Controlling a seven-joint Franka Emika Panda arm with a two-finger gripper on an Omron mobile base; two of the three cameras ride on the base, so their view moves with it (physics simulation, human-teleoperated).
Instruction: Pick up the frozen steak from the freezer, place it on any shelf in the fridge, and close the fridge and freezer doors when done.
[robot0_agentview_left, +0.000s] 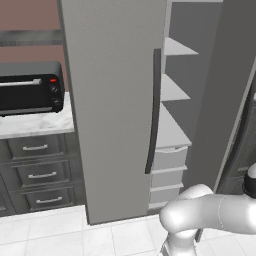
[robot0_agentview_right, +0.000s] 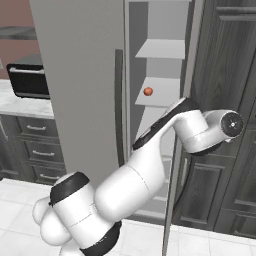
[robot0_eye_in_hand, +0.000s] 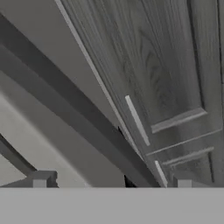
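Door-closing step, by judgement. The fingers (robot0_eye_in_hand: 111, 181) stand wide, holding nothing, the fridge door (robot0_eye_in_hand: 57, 100) edge between them. Next: push it shut toward the fridge (robot0_agentview_right: 157, 100).

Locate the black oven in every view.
Left base view: oven upper left, on the counter.
Right base view: oven at the left edge, above mid-height.
Hand view: faces a dark wood cabinet instead.
Shared landmark: the closed door's long dark handle.

Kitchen, tall grey fridge (robot0_agentview_left: 115, 100), toaster oven (robot0_agentview_left: 30, 87), marble counter (robot0_agentview_left: 35, 125), drawers (robot0_agentview_left: 42, 175)
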